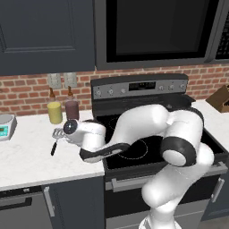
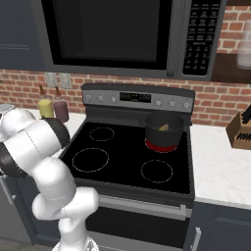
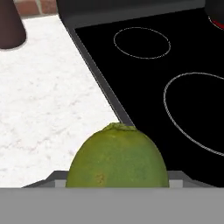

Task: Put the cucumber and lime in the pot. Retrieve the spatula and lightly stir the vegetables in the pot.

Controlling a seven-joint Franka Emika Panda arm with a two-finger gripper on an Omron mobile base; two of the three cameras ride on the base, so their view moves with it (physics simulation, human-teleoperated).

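Observation:
The lime (image 3: pixel 117 159) sits large and close in the hand view, and my gripper (image 3: pixel 117 183) is shut on it, covering the lower part of the fruit. It hangs over the stove's front left edge, where white counter meets black cooktop. The dark pot stands on the red-glowing back right burner with the yellowish cucumber (image 2: pixel 163 127) inside. The spatula (image 1: pixel 55 137) lies on the left counter beside my wrist, its silver head towards the wall and its black handle towards the front.
A yellow bottle (image 1: pixel 55 112) and a dark bottle (image 1: pixel 71 108) stand at the brick wall behind the spatula. A small scale (image 1: pixel 5 125) is at the far left, a knife block (image 2: pixel 239 130) on the right counter. The microwave (image 2: pixel 122 34) overhangs the stove.

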